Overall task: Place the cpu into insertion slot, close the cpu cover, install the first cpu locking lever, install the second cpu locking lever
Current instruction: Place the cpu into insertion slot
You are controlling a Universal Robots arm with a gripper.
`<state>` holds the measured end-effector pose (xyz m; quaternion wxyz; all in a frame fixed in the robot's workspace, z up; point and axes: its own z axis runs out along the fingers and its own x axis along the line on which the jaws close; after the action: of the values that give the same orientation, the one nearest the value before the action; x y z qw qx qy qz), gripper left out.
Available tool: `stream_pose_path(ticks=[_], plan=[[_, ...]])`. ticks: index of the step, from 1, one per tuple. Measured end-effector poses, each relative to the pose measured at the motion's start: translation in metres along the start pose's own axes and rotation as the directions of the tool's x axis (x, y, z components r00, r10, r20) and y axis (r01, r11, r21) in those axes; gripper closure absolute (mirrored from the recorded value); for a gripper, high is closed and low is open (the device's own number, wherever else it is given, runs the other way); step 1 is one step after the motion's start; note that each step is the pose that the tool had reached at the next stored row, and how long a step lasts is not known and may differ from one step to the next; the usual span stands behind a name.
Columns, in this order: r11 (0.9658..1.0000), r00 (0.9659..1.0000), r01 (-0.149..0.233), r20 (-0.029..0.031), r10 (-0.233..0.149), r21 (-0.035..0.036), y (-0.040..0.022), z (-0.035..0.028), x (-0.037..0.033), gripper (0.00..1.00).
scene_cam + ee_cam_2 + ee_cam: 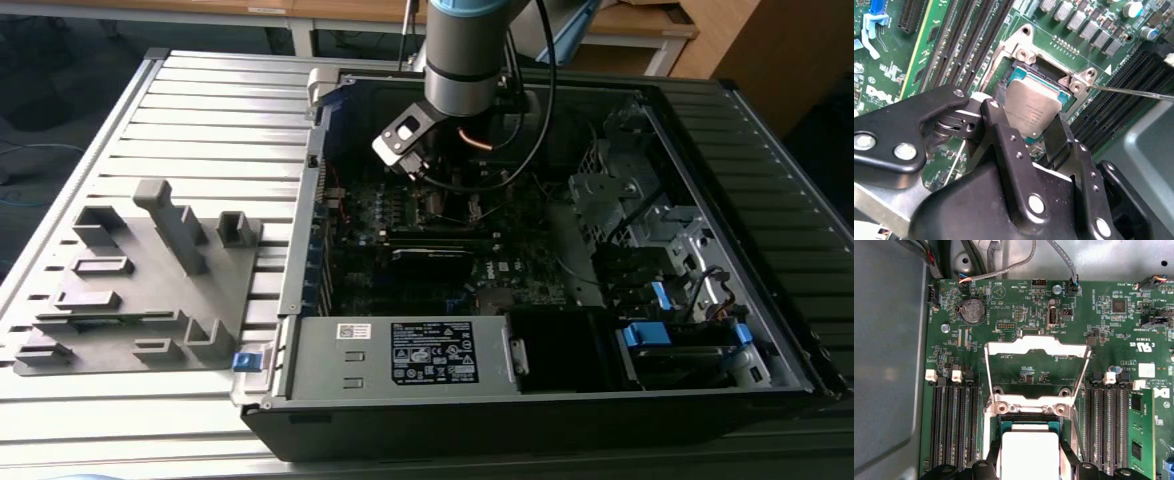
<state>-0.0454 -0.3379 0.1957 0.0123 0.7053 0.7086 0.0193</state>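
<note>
- The arm (461,50) reaches down into the open computer case (534,425), which lies on the slatted surface (200,110)
- In the second wrist view the gripper (1026,120) is closed part way, with one black finger on each side of the cpu (1035,105)
- The fingers (1009,145) press on two edges of the cpu and hold it
- The cpu is right over the slot (1026,426), with its own blue-green edge showing around its metal lid
- I cannot tell if the cpu lies all the way down in the slot
- The cover (1036,347) is open, swung back on its hinge away from the slot, and the green board (954,315) shows through its big square hole
- A thin metal lever (1134,93) sticks out sideways from one corner of the slot
- A grey holder (134,280) lies on the surface beside the case, at the exterior view's left
</note>
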Motion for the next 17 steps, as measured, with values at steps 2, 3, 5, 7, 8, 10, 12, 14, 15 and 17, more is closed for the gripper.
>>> stream_pose_path(ticks=[2,3,5,7,8,10,12,14,15,17], plan=[[1.0,1.0,-0.001,0.0005,0.001,0.0002,0.0,0.0,-0.0001,0.46],[1.0,1.0,-0.003,0.0005,0.003,0.0002,0.0,0.0001,-0.0001,0.46],[1.0,1.0,-0.004,0.0008,0.004,0.0003,-0.0001,0.0,-0.0001,0.46],[1.0,1.0,-0.006,0.0007,0.006,0.0002,0.0002,0.0002,-0.0001,0.46],[1.0,1.0,-0.006,0.0007,0.006,0.0002,0.0001,0.0002,-0.0001,0.46],[1.0,1.0,-0.006,0.0005,0.006,0.0001,0.0001,0.0006,-0.0001,0.46],[1.0,1.0,-0.006,0.0007,0.006,0.0002,0.0001,0.0009,-0.0001,0.46],[1.0,1.0,-0.006,0.0007,0.006,0.0002,0.0001,0.0014,-0.0001,0.46],[1.0,1.0,-0.006,0.0008,0.006,0.0002,0.0001,0.0015,-0.0001,0.46],[1.0,1.0,-0.006,0.0007,0.006,0.0002,0.0001,0.0016,-0.0001,0.46]])
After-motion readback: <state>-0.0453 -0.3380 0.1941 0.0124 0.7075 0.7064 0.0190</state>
